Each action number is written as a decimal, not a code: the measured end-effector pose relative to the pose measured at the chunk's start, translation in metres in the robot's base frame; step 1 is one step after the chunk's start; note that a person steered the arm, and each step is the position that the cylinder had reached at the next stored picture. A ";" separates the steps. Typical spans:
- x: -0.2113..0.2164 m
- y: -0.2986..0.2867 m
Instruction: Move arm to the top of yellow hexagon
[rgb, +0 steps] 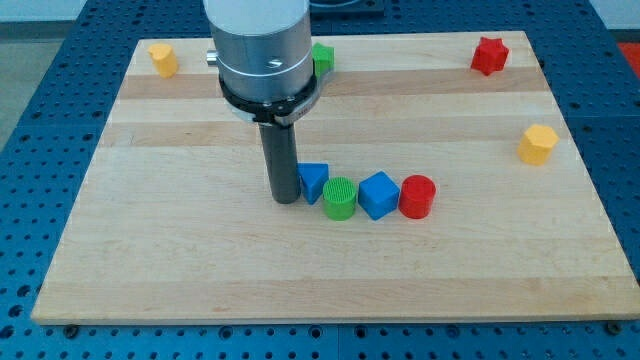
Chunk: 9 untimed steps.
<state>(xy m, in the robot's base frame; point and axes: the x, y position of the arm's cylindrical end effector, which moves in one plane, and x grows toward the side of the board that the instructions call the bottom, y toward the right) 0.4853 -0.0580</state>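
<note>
The yellow hexagon lies near the view's right edge of the wooden board. My tip rests on the board left of centre, far to the left of the hexagon and a little lower. It stands right beside the left side of a blue triangle block; I cannot tell if they touch.
A green cylinder, a blue cube and a red cylinder form a row right of the triangle. A red star sits top right, another yellow block top left. A green block is partly hidden behind the arm.
</note>
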 end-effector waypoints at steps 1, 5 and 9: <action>0.000 -0.005; -0.075 -0.009; -0.106 0.065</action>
<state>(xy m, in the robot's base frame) 0.3791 0.0068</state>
